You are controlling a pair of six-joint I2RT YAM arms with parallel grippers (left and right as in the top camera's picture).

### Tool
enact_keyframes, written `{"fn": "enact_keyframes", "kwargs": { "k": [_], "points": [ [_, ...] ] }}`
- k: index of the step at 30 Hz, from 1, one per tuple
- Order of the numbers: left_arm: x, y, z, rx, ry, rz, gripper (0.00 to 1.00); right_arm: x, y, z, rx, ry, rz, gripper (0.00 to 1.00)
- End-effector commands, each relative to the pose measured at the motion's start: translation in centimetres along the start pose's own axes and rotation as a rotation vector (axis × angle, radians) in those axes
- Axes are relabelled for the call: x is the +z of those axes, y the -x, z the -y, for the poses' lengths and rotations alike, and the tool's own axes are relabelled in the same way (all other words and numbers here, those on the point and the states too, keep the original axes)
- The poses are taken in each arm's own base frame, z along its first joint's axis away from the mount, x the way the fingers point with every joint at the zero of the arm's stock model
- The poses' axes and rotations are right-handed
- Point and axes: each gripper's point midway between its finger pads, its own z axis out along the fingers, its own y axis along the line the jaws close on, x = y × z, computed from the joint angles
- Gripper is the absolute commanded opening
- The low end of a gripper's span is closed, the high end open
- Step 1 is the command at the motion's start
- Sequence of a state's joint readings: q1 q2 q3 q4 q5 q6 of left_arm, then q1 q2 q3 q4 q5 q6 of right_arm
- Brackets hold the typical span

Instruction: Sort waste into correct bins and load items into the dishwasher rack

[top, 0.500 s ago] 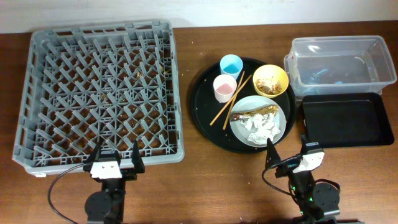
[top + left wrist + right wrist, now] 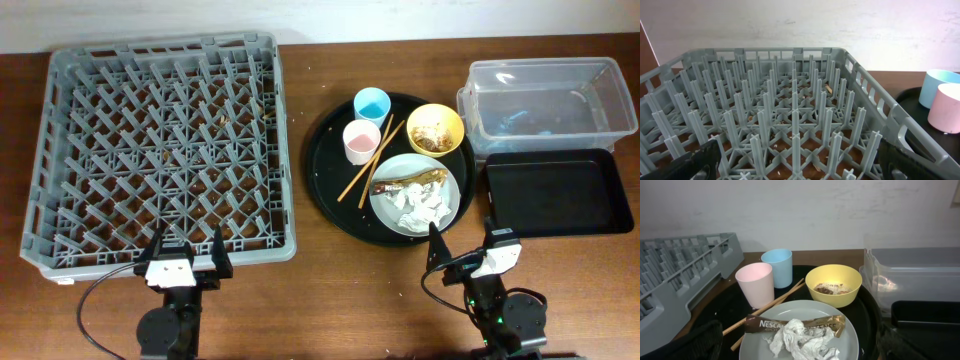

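Note:
The grey dishwasher rack (image 2: pixel 160 150) fills the left of the table. A white plate (image 2: pixel 452 200) on the round black tray (image 2: pixel 325 165) holds crumpled white napkins (image 2: pixel 420 207) and a brown-gold wrapper (image 2: pixel 405 183). The yellow bowl (image 2: pixel 435 129) holds food scraps. The light-blue cup (image 2: pixel 372 103), pink cup (image 2: pixel 361 141) and two chopsticks (image 2: pixel 370 160) lie on the same tray. My left gripper (image 2: pixel 187 250) is open at the rack's near edge (image 2: pixel 790 150). My right gripper (image 2: pixel 462 243) is open just in front of the plate (image 2: pixel 805 315).
A clear plastic tub (image 2: pixel 548 105) stands at the back right, with a shallow black rectangular tray (image 2: pixel 555 192) in front of it. Both also show at the right of the right wrist view, the tub (image 2: pixel 915 275) behind the tray (image 2: pixel 925 315). Crumbs lie in the rack floor.

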State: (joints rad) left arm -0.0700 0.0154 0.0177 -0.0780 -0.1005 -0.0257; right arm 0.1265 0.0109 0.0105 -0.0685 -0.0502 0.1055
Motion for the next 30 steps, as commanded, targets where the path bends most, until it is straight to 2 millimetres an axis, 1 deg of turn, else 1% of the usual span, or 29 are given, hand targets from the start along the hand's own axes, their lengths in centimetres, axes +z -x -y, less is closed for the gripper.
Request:
{"fn": "enact_keyframes", "kwargs": {
  "k": [1, 3, 5, 6, 9, 11, 12, 13, 14, 15, 16, 18, 19, 21, 23, 25, 26, 27, 28, 29, 30],
  "points": [
    [0.0, -0.2, 0.2, 0.012, -0.011, 0.002, 0.99, 0.0, -0.2, -0.2, 0.006, 0.013, -0.004, 0.99],
    [0.0, -0.2, 0.2, 0.012, -0.011, 0.002, 0.99, 0.0, -0.2, -0.2, 0.006, 0.013, -0.004, 0.99],
    [0.0, -0.2, 0.2, 0.012, -0.011, 0.002, 0.99, 0.0, -0.2, 0.4, 0.007, -0.023, -0.003, 0.99],
    [0.0, -0.2, 0.2, 0.012, -0.011, 0.002, 0.99, 0.0, -0.3, -0.1, 0.007, 0.006, -0.006, 0.98],
    [0.0, -0.2, 0.2, 0.012, -0.011, 0.002, 0.99, 0.0, -0.1, -0.1, 0.006, 0.005, 0.003, 0.98],
    [0.0, -0.2, 0.2, 0.012, -0.011, 0.002, 0.99, 0.0, 1.1, -0.4, 0.004, 0.021, 0.049, 0.98],
    [0.0, -0.2, 0.2, 0.012, -0.011, 0.002, 0.99, -0.1, 1.3, -0.4, 0.004, 0.021, 0.053, 0.98],
    [0.0, -0.2, 0.2, 0.012, -0.011, 0.002, 0.99, -0.2, 1.7, -0.9, 0.003, 0.045, 0.058, 0.98],
    [0.0, -0.2, 0.2, 0.012, -0.011, 0.002, 0.99, -0.4, 2.7, -1.6, 0.000, 0.082, 0.074, 0.98],
    [0.0, -0.2, 0.2, 0.012, -0.011, 0.002, 0.99, -0.7, 3.8, -1.9, -0.002, 0.091, 0.086, 0.98],
    [0.0, -0.2, 0.2, 0.012, -0.011, 0.002, 0.99, -1.0, 5.8, -2.1, 0.001, 0.089, 0.060, 0.98],
    [0.0, -0.2, 0.2, 0.012, -0.011, 0.002, 0.99, -0.8, 7.6, -2.3, 0.005, 0.083, -0.001, 0.98],
    [0.0, -0.2, 0.2, 0.012, -0.011, 0.002, 0.99, -0.1, 8.4, -2.6, 0.010, 0.090, -0.056, 0.98],
    [0.0, -0.2, 0.2, 0.012, -0.011, 0.002, 0.99, 2.2, 10.2, -4.0, 0.031, 0.154, -0.203, 0.98],
    [0.0, -0.2, 0.2, 0.012, -0.011, 0.002, 0.99, 4.4, 10.0, -5.0, 0.064, 0.197, -0.373, 0.98],
    [0.0, -0.2, 0.2, 0.012, -0.011, 0.002, 0.99, 6.7, 9.1, -6.4, 0.127, 0.264, -0.591, 0.98],
    [0.0, -0.2, 0.2, 0.012, -0.011, 0.002, 0.99, 8.0, 8.5, -6.9, 0.151, 0.300, -0.640, 0.98],
    [0.0, -0.2, 0.2, 0.012, -0.011, 0.002, 0.99, 8.3, 6.3, -7.8, 0.200, 0.353, -0.743, 0.98],
    [0.0, -0.2, 0.2, 0.012, -0.011, 0.002, 0.99, 8.8, 5.0, -7.7, 0.213, 0.350, -0.785, 0.98],
    [0.0, -0.2, 0.2, 0.012, -0.011, 0.002, 0.99, 9.8, 1.5, -5.9, 0.205, 0.244, -0.890, 0.98],
    [0.0, -0.2, 0.2, 0.012, -0.011, 0.002, 0.99, 10.0, -1.7, -3.1, 0.224, 0.057, -0.992, 0.98]
  ]
}}
